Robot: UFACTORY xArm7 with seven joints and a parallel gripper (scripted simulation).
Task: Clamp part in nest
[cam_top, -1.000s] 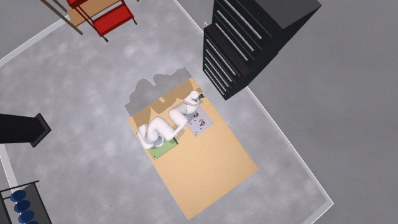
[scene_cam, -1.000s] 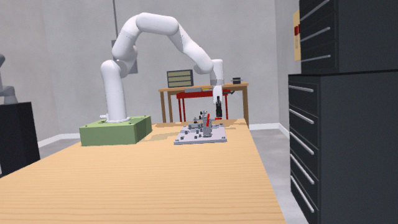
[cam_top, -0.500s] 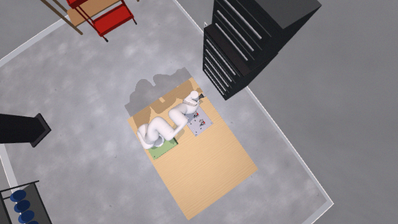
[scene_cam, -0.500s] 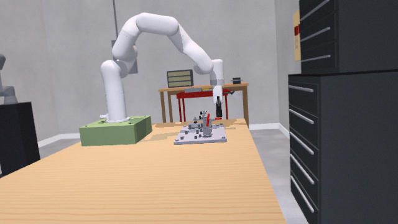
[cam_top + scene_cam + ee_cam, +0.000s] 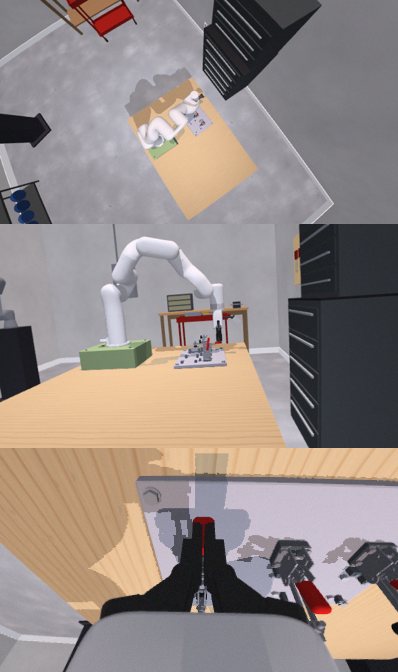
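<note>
Fingers of the gripper (image 5: 202,96) (image 5: 219,341) (image 5: 203,533) fill the lower middle of the wrist view, drawn together with only a thin slit between them and nothing held. Just past their tips, at the upper centre, is the red end of a clamp handle (image 5: 218,342) (image 5: 203,520), lying nearly level in the exterior view; whether the tips touch it I cannot tell. It looks fit for pushing with closed fingers: firm, smooth and hinged, probably stiffer near dead centre, so pressure should stay close to the end and follow its arc, lest the tips slide off. Beyond lies the pale fixture plate (image 5: 205,116) (image 5: 200,365) (image 5: 320,508), with the middle red handle (image 5: 197,114) (image 5: 314,597) right of centre in the wrist view and the outer red handle (image 5: 204,122) (image 5: 208,344) (image 5: 394,583) at its right edge. As for the part, I cannot make it out in any view, so whether it sits in a nest stays unsettled. Judged from its listed sizes, it should be a small, rigid block, easy to lift but apt to skid or tilt if pinched off centre; any regrip would best take both long sides at mid-length, clear of the side blocks.
</note>
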